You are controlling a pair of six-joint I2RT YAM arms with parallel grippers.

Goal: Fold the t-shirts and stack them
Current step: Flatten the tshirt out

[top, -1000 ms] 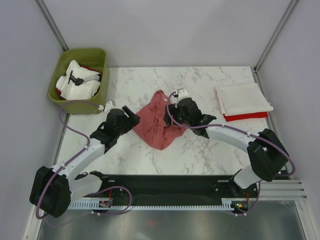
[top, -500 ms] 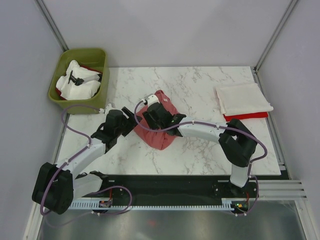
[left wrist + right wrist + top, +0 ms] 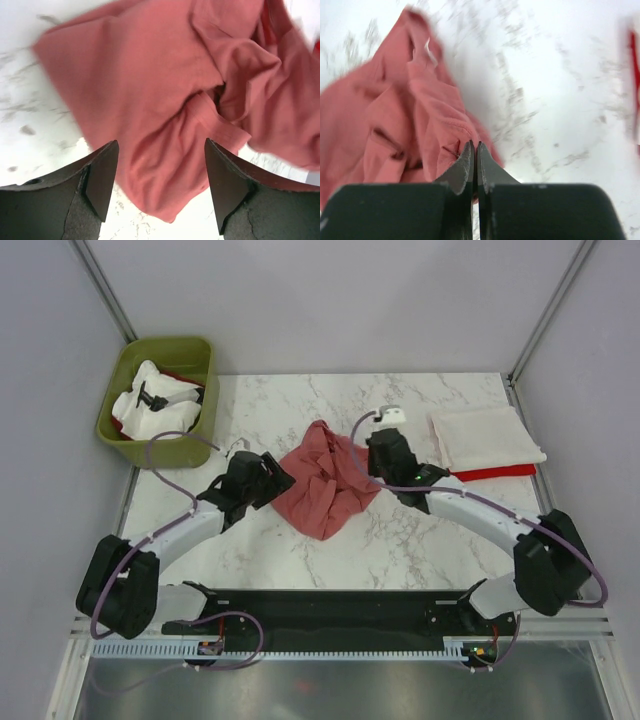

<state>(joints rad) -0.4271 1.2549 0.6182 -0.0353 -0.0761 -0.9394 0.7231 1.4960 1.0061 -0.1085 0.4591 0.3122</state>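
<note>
Swung back from left of the salmon shirt [image 3: 325, 490] to its right edge, right tool [image 3: 474, 148] clenched at the hem, pinch on cloth unclear. Shirt crumpled on the bench [image 3: 400, 552]; left tool [image 3: 160, 145] spread wide over its left edge.

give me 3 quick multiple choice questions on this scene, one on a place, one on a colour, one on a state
1. Where does the cream-white shirt lie? A in the bin; B on the bright red shirt; C under the salmon-red shirt.
2. What colour is the bin? A blue; B black; C olive green.
3. How is the left claw? A open; B shut on cloth; C out of view.
Answers: 1 B, folded atop it at the far right. 2 C, its rim shows olive green. 3 A, its fingers stand wide apart.
</note>
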